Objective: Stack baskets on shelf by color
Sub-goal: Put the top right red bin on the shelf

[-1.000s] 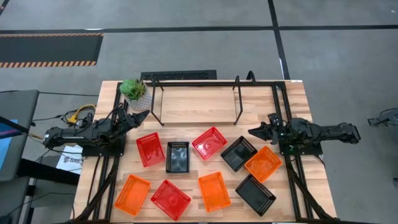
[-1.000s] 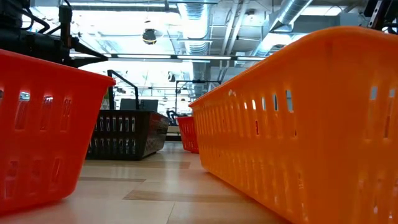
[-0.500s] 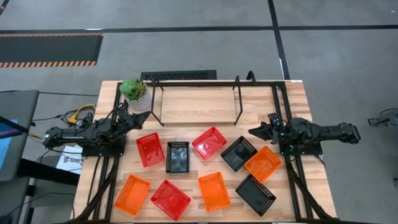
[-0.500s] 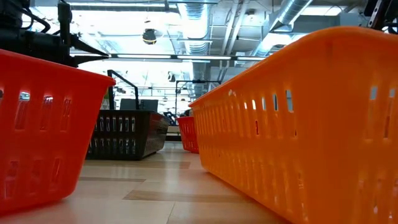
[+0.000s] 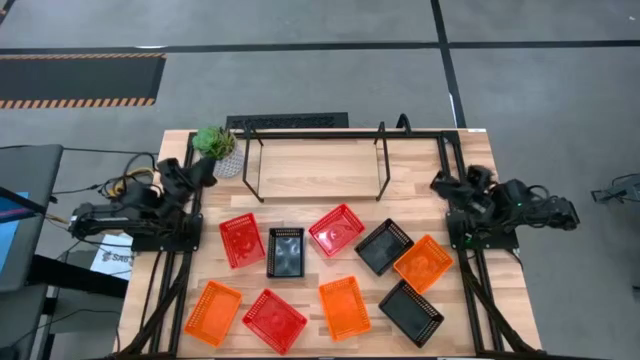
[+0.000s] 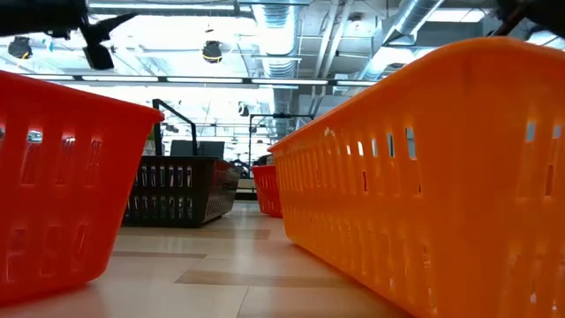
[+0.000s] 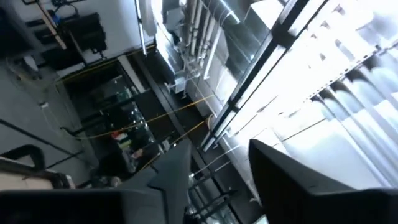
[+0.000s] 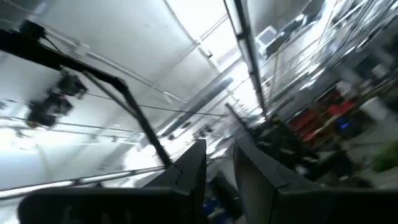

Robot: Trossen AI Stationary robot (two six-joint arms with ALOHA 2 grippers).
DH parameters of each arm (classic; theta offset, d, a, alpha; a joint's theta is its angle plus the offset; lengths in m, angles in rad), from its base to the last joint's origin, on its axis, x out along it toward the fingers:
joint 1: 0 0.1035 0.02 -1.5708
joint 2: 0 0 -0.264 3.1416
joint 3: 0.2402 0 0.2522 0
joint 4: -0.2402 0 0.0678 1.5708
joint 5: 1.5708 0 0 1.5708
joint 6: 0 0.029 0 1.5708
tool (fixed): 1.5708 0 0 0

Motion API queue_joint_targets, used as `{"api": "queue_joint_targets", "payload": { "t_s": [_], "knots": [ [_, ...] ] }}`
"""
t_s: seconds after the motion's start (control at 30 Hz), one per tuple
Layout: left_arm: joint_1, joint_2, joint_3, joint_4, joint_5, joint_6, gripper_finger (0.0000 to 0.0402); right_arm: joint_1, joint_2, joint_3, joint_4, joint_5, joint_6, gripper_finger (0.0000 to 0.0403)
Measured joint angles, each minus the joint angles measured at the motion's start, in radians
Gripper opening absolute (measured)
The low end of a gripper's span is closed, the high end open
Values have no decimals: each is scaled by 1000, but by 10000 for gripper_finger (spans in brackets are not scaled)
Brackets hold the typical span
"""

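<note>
Arms folded back at either side of the tabletop [image 5: 300, 310], wrists tipped up so that both wrist views face the ceiling. My left gripper [image 7: 217, 168] sits by the tabletop's left edge, just beside the plant pot [image 5: 216, 148]; its jaws stand apart, a clear gap between the two dark fingers [image 7: 171, 177], and they hold nothing. My right gripper [image 8: 219, 163] sits by the right edge, near the shelf's right end; its jaws show a narrow gap and are empty.

Shelf [image 5: 315, 170]: a black wire frame with a light board, at the tabletop's far edge between my arms, bare of baskets.

Baskets, all on the tabletop in front of the shelf, none stacked. Nearer the shelf, left to right: red basket [image 5: 241, 241], black basket [image 5: 285, 251] just beside it, red basket [image 5: 337, 229], black basket [image 5: 384, 246], orange basket [image 5: 422, 263] touching or overlapping that black one. Along the near edge: orange basket [image 5: 212, 312], red basket [image 5: 274, 320], orange basket [image 5: 344, 306], black basket [image 5: 411, 312].

Low view: a red wall [image 6: 62, 177] and an orange wall [image 6: 424, 177] fill the sides, with wood surface between.

Room: grey floor [image 5: 300, 80] crossed by dark lines, a striped mat at far left; ceiling ducts [image 6: 274, 35] and lights overhead.
</note>
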Motion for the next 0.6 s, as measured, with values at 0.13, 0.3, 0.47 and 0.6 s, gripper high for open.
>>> {"api": "queue_joint_targets", "payload": {
  "t_s": [0.13, 0.3, 0.47, 0.6],
  "knots": [
    [0, 90, 99, -4, 76, 14, 206, 0, 28, 78, -65, 62, -88, 126],
    [0, 308, 282, -102, 226, 25, 232, 0, 89, 224, -393, 126, -105, 164],
    [0, 573, 529, -304, 403, 88, 234, 0, 190, 404, -781, 145, -30, 187],
    [0, 776, 744, -564, 487, 159, 235, 0, 272, 523, -995, 145, 9, 186]
  ]
}}
